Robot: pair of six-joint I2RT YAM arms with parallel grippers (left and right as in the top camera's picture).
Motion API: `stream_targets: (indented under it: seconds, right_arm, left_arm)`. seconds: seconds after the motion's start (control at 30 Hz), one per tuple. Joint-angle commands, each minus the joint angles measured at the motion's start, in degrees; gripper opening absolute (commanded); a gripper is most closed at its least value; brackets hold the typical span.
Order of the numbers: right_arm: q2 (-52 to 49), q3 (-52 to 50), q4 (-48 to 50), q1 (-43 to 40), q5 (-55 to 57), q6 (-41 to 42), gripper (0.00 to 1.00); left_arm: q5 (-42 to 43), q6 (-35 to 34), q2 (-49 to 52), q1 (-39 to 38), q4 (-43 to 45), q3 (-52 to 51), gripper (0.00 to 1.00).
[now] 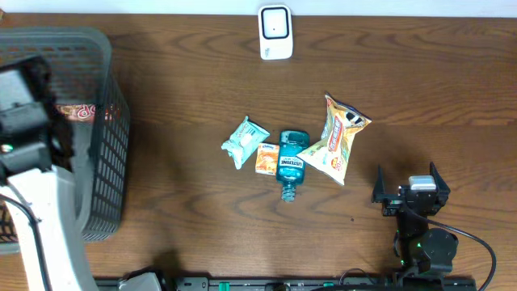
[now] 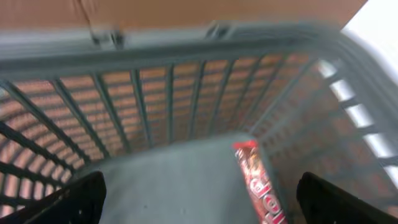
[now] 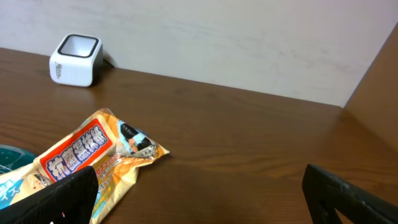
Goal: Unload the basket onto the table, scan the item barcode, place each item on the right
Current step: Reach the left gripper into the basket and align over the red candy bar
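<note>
The left gripper [image 2: 199, 202] hangs above the grey basket [image 1: 105, 137] at the left end of the table [image 1: 178, 89], its two dark fingers [image 2: 78, 199] spread wide with nothing between them. A red packet [image 2: 258, 183] lies flat on the basket floor, well below the fingers and not touching them. The right gripper [image 3: 199, 202] sits low over the table near its front right part, its jaws also wide apart and empty, facing the far wall. The white scanner [image 1: 275, 32] stands at the far edge of the table, well apart from both arms. Four more items lie bunched in the middle of the table: a teal pouch [image 1: 244, 141], a small orange box [image 1: 267, 158] against a blue mouthwash bottle [image 1: 291, 166] lying on its side, and a yellow snack bag [image 1: 338, 139] whose lower corner meets the bottle
</note>
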State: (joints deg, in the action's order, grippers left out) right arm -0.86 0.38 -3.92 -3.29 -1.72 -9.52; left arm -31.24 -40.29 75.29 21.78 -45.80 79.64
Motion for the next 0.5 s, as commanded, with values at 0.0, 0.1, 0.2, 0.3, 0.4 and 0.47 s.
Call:
stream_targets:
  seconds: [0.0,0.1,0.2,0.3,0.4,0.47]
  right_arm:
    - [0.11,-0.07,-0.20,0.44,-0.13,-0.42,0.99]
    - [0.11,-0.07,-0.20,0.44,-0.13,-0.42,0.99]
    - [0.11,-0.07,-0.20,0.44,-0.11,-0.42,0.99]
    - [0.11,-0.07,-0.20,0.44,-0.13,-0.42,0.99]
    - [0.11,-0.07,-0.20,0.44,-0.13,-0.42,0.99]
    - [0.11,-0.07,-0.20,0.44,-0.13,-0.42,0.99]
  left_arm:
    - [14.38,0.22,4.70,4.31,-0.24,0.48,0.98]
    - [15.65,3.63,8.85,5.33,0.24,0.48,0.98]
    - [15.69,6.03,13.20,5.16,0.96,0.48,0.98]
    - [15.80,5.99,17.05,5.16,1.92,0.48,0.98]
    - [15.82,6.01,20.61,5.14,4.04,0.48,0.98]
    - [15.82,6.03,22.67,5.14,5.46,0.48,0.98]
